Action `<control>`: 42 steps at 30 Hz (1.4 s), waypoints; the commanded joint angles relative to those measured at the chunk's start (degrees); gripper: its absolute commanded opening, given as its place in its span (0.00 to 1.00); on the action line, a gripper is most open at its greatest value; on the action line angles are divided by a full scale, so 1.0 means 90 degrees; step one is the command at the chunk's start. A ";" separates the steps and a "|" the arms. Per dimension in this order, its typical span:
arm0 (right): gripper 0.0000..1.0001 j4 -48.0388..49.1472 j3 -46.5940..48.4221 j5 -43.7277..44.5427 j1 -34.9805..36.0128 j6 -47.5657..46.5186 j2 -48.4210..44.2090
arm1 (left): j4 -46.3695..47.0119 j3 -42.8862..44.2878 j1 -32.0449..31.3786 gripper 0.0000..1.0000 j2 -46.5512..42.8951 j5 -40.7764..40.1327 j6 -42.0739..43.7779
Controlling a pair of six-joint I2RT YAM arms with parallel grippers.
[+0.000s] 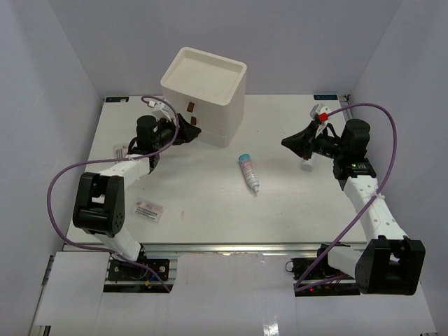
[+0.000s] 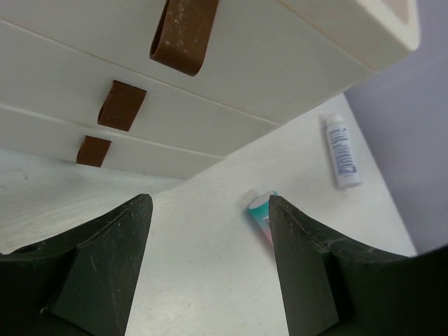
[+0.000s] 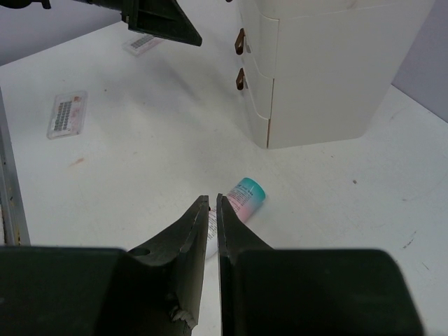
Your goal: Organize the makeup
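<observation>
Right fingers point(image 3: 185, 245) pinched together near teal-pink tube point(image 3: 246, 194), lettering illegible.

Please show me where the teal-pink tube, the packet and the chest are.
teal-pink tube point(image 1: 248, 171): top view, middle of its body.
packet point(image 1: 148, 210): top view, its centre.
chest point(image 1: 213, 122): top view, front wall beside the pulls.

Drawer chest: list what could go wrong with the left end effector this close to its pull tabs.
1. The open left end effector faces the drawer chest's small brown tabs; a missed pinch could shove the chest instead of opening a drawer.
2. The white tube lies just beside the shut right end effector; a swing might knock it away.
</observation>
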 commanded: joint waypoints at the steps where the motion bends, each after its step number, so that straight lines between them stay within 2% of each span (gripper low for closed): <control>1: 0.15 0.0328 -0.0051 -0.0181 -0.0042 0.0077 -0.0038 | 0.0684 0.0155 0.0037 0.78 0.0216 0.0059 0.1183; 10: 0.15 0.0357 -0.0066 -0.0179 -0.0042 0.0094 0.0037 | 0.0992 0.0742 0.0032 0.79 0.1046 -0.0086 0.1849; 21: 0.15 0.0357 -0.0085 -0.0162 -0.0293 0.0073 0.0114 | 0.1263 0.1126 0.0039 0.74 0.1611 -0.0522 0.1815; 30: 0.15 0.0359 -0.0095 -0.0150 -0.0338 0.0075 0.0142 | 0.1138 0.1516 0.0052 0.43 0.1917 -0.0299 0.1672; 37: 0.15 0.0394 -0.0095 -0.0186 -0.0364 0.0103 0.0116 | 0.1095 0.1549 0.0052 0.41 0.1965 -0.0172 0.1645; 42: 0.15 0.0396 -0.0095 -0.0194 -0.0377 0.0106 0.0090 | 0.1048 0.1529 0.0074 0.25 0.1923 -0.0063 0.1610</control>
